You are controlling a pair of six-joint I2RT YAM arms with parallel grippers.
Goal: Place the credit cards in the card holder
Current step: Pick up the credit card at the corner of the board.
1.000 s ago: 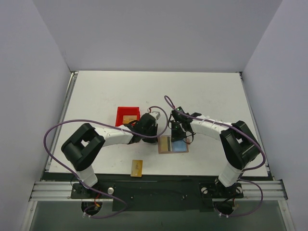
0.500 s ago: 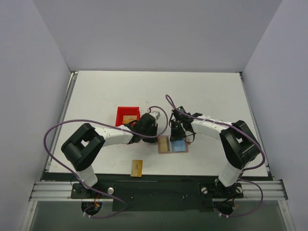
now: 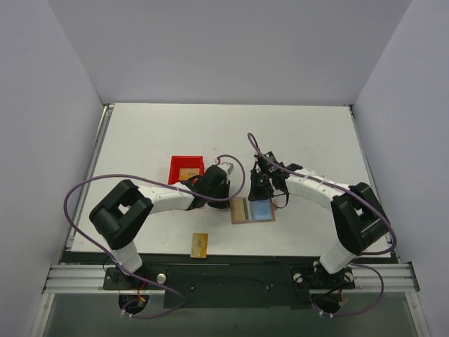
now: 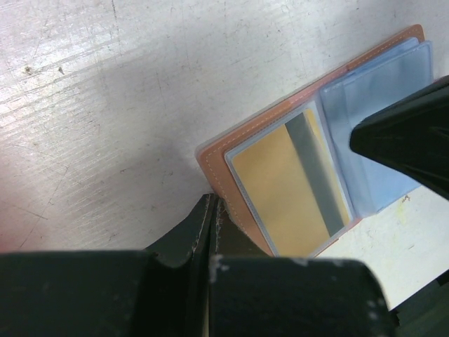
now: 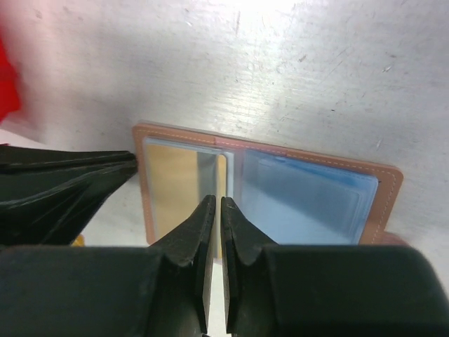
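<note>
The card holder (image 3: 253,219) lies open on the table, brown rim outside, light blue sleeves inside. One gold credit card (image 4: 291,186) with a dark stripe sits in its left clear sleeve (image 5: 175,189). A second card (image 3: 200,243) lies on the table near the front edge. A third card (image 3: 186,173) rests in the red bin. My left gripper (image 4: 212,202) is shut, its tips against the holder's left edge. My right gripper (image 5: 218,201) hovers over the holder's middle, over the sleeved card's inner edge, shut to a thin slit with nothing in it.
A red plastic bin (image 3: 175,166) stands just behind my left gripper (image 3: 226,199). My right gripper (image 3: 257,199) comes in from the right, and the two wrists are close together over the holder. Grey walls ring the white table.
The right arm has swung its elbow out to the right and its gripper has risen slightly over the holder. The left arm and the holder have not moved.
</note>
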